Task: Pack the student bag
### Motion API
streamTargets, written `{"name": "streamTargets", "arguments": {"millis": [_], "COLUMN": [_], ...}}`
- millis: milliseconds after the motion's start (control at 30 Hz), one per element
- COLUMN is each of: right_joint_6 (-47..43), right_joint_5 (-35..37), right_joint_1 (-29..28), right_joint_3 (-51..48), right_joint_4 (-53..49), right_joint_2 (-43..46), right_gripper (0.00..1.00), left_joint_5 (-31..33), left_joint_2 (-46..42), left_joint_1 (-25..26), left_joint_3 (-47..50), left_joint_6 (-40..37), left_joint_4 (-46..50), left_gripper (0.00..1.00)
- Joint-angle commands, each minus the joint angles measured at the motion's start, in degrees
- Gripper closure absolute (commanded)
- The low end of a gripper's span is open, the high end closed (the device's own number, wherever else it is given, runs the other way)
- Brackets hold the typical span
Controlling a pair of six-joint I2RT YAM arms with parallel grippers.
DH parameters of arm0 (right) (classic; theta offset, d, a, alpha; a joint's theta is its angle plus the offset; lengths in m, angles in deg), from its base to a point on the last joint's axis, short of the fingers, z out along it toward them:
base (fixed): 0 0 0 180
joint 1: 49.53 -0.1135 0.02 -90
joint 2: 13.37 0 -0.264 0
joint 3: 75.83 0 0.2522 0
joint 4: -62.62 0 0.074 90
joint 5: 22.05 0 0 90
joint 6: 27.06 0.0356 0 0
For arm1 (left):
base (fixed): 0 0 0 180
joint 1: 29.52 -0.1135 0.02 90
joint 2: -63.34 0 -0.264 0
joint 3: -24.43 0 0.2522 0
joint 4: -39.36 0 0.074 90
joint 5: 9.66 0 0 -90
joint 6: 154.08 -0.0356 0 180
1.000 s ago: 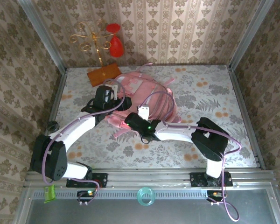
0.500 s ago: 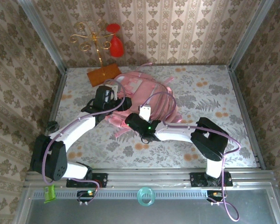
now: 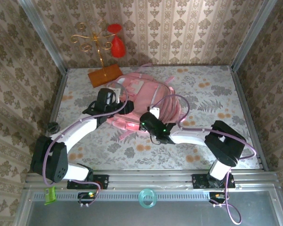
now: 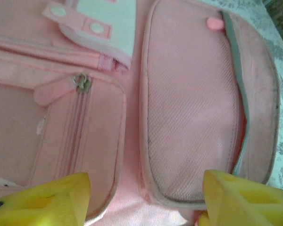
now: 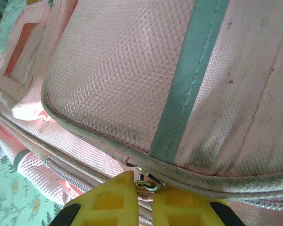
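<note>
Currently the student bag (image 3: 148, 92) lies flat on the table (image 3: 217, 99), centre-far, between the two arms, with its pockets facing up.

Right gripper (image 5: 145, 190): yellow fingers pressed together, pinching the small metal zipper pull (image 5: 146, 181) on the seam at the bag's near edge. Judgement: the hold is on the tab so that the arm can drag the slider along its track and open a compartment for packing.

Left gripper (image 4: 146, 202): fingers (image 4: 47, 197) spread wide, nothing between them, poised over the bag's left part above the zipped front pocket (image 4: 75, 141) and the rounded pocket (image 4: 193, 108) beside it. Cannot tell whether the tips touch the fabric. Judgement: it is stationed there to pin the soft bag, so that it does not slide with the zipper pull.

Risk: the small tab may slip from the pinch.
</note>
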Motion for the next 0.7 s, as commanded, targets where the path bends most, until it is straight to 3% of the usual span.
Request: {"name": "streamTargets", "arguments": {"millis": [0,133,333,667], "right_joint_6": [-1.7,-1.2,2.3,1.8], "right_joint_5": [-6.4,-8.0,-1.0,9.4], "right_joint_1": [1.7,3.0,3.1,0.2], "right_joint_3": [-2.2,-4.8,-1.4,7.0], "right_joint_4": [5.8,9.3,-0.9,-17.3], "right_joint_2": [3.3,5.1,2.6,-0.9], "right_gripper": [0.96,0.87,0.71,0.71], "left_joint_5": [-0.3,-0.4,-0.9,-1.8], "left_joint_2": [-0.6,-0.6,-0.8,-0.2], "left_joint_1": [0.5,0.5,0.7,0.7], "left_joint_3": [1.6,1.6,1.4,0.5], "left_joint_6": [-2.2,-2.4,-2.7,-3.2], "left_joint_4": [0.5,0.8,0.8,1.3], "left_gripper": [0.35,0.35,0.35,0.35]}}
